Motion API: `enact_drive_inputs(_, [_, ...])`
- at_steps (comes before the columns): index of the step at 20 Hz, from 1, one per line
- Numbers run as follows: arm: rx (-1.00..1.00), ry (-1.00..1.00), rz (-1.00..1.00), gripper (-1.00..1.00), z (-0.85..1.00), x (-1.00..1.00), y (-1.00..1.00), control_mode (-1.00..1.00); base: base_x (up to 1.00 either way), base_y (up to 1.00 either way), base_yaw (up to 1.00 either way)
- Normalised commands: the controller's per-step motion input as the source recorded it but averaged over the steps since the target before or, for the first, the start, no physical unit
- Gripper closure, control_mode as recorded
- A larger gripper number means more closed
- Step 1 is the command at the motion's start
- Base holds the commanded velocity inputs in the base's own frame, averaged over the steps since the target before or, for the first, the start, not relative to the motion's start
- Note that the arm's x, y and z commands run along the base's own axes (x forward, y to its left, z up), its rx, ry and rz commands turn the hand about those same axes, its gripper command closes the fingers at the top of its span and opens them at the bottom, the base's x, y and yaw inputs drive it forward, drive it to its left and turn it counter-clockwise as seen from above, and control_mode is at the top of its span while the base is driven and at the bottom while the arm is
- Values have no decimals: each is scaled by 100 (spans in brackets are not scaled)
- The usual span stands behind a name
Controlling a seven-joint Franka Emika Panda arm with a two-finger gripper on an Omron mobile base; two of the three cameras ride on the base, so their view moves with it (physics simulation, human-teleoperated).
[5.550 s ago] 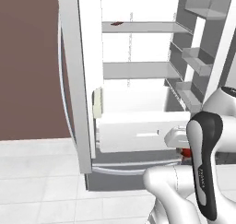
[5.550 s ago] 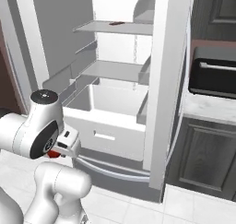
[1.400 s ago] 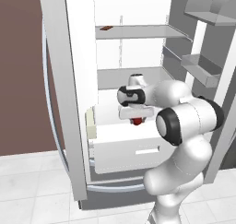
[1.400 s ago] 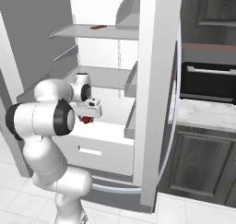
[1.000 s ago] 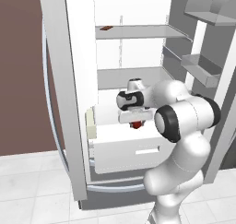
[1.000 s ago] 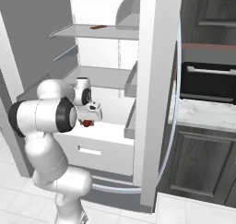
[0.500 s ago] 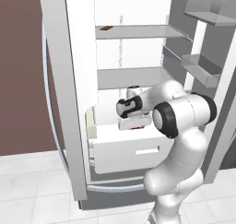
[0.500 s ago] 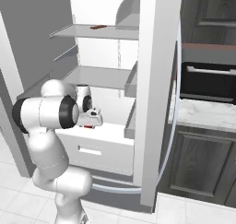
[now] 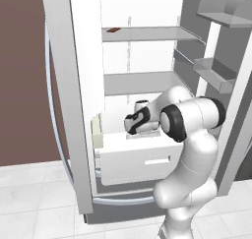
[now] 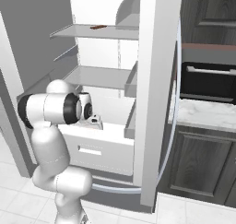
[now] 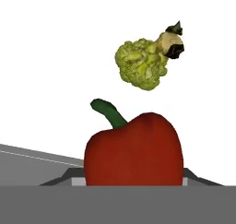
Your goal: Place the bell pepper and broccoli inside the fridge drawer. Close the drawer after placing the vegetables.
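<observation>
Glossy white robot arm (image 9: 192, 184) of rounded, bulbous segments; black ring-shaped joint bands (image 9: 173, 123); dark-trimmed white hand section (image 9: 138, 121) at its end.

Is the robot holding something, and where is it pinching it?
Yes, the gripper holds the bell pepper by its round red body, stem pointing away.

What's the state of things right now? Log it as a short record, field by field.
gripper: shut on the bell pepper, hand lowered into the fridge drawer
bell pepper: red, green stem up, held close before the hand camera
broccoli: already lying on the white drawer floor, beyond the pepper, apart from it
fridge drawer: pulled out, open, handle slot facing the robot
fridge doors: both swung open
top shelf: small dark reddish item at its left end
left to do: release pepper, close drawer
</observation>
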Motion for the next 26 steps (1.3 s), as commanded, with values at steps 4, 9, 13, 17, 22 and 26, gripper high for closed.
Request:
enact_drive_inputs(4, [0, 4, 5, 100, -48, -3, 0, -100, 0, 0, 0])
enact_drive_inputs(9, [0, 2, 6, 100, -43, -12, 0, -100, 0, 0, 0])
enact_drive_inputs(13, [0, 1, 6, 100, -46, -19, 0, -100, 0, 0, 0])
enact_drive_inputs(17, [0, 2, 5, -100, -53, -37, 0, -100, 0, 0, 0])
enact_drive_inputs(22, [2, -9, 3, -100, -10, -54, 0, -100, 0, 0, 0])
enact_drive_inputs(26, [0, -24, 2, -100, 24, -29, 0, -100, 0, 0, 0])
